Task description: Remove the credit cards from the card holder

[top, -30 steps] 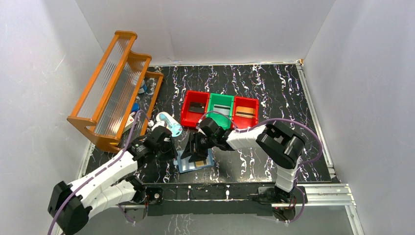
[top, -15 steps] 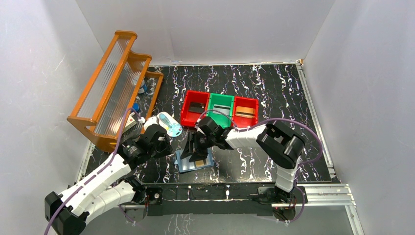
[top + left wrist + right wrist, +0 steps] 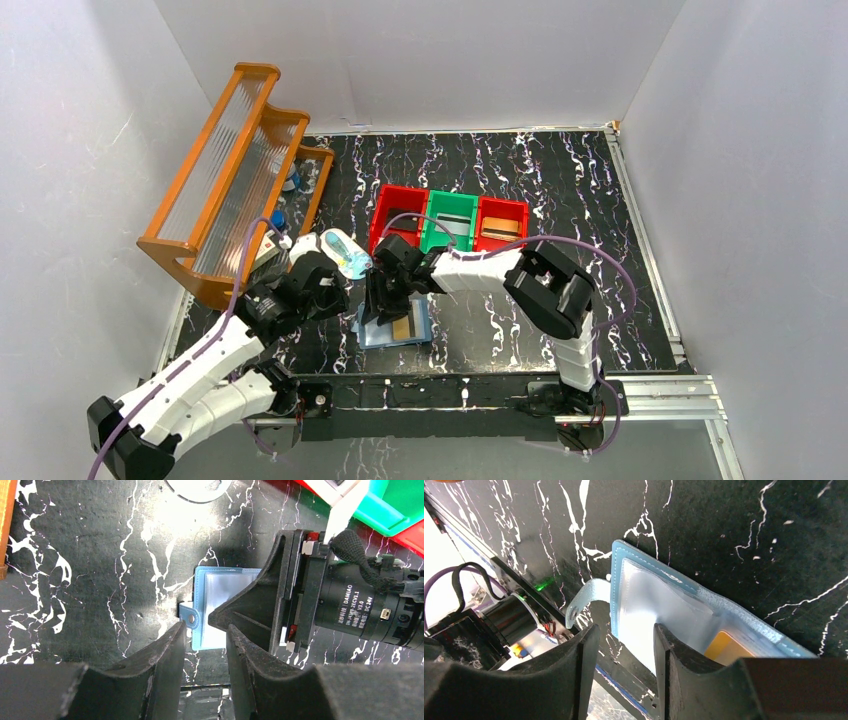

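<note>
Card holder (image 3: 659,597) flat (tan card (image 3: 724,647) inside)

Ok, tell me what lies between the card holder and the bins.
Only the right gripper and its arm, over the card holder's far edge; otherwise bare table. The top view shows it.

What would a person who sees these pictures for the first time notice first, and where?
The tall orange rack at the left edge of the table stands out, then the red and green bins in the middle. Near the front edge lies the blue card holder with a tan-orange card inside, the right gripper part open over it and the left gripper off to its left.
</note>
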`<state>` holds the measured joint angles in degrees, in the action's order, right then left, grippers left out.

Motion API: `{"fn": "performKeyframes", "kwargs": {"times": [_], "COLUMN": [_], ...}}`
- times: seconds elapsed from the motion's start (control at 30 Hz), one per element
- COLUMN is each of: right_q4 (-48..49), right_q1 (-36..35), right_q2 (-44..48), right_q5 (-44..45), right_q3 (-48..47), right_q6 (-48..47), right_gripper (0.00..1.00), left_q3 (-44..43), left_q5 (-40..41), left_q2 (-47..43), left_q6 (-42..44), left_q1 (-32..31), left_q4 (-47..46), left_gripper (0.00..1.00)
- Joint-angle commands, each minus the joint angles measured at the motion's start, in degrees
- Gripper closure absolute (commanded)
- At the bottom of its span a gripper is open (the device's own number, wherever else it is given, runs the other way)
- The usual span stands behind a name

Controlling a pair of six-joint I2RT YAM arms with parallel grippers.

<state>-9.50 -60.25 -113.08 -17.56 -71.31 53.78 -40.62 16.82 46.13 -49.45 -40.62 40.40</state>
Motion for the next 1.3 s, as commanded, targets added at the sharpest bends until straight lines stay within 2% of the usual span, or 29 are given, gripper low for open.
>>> {"fn": "performKeyframes", "kwargs": {"times": [0.0, 0.17, 0.27, 0.4, 0.53, 0.73, 0.9, 1.0, 1.27], "right_q4": [-6.27, -1.09, -0.03, -3.30, -6.48, -7.77, -5.53, -2.01, 8.99], "right_q1": [-0.57, -0.57, -0.45, 0.55, 2.51, 5.33, 6.28, 6.45, 6.46], "right_q2": [0.02, 4.38, 8.50, 14.46, 20.30, 26.98, 32.31, 34.76, 34.57], "right_q5": [4.00, 2.48, 5.35, 11.04, 16.95, 20.93, 22.63, 21.19, 14.10], "right_q3": [-1.08, -0.08, 0.95, 2.10, 5.36, 14.09, 20.67, 24.60, 29.54], "right_q6": [-2.26, -2.69, -2.25, -0.66, 0.45, 5.30, 8.71, 10.74, 13.64], "right_gripper": [0.48, 0.45, 0.41, 0.39, 0.39, 0.42, 0.47, 0.50, 0.56], "left_q3": [-2.34, -2.92, -3.59, -4.25, -4.98, -8.26, -8.27, -6.37, -0.03], "left_q5": [2.34, 2.06, 1.75, 0.65, -3.21, -12.30, -25.90, -32.74, -34.00], "left_q2": [-1.94, -1.60, -1.32, -1.52, -0.06, 5.20, 11.61, 15.31, 21.19], "left_q6": [0.49, 1.16, 1.47, 0.76, 2.11, 7.14, 8.60, 6.30, 2.21], "left_q1": [0.19, 0.19, 0.19, 0.22, 0.19, 0.19, 0.19, 0.20, 1.10], "left_q4": [1.64, 1.63, 1.37, -0.45, -4.34, -10.27, -17.60, -22.08, -25.58], "left_gripper": [0.65, 0.65, 0.64, 0.56, 0.53, 0.51, 0.54, 0.59, 0.65]}}
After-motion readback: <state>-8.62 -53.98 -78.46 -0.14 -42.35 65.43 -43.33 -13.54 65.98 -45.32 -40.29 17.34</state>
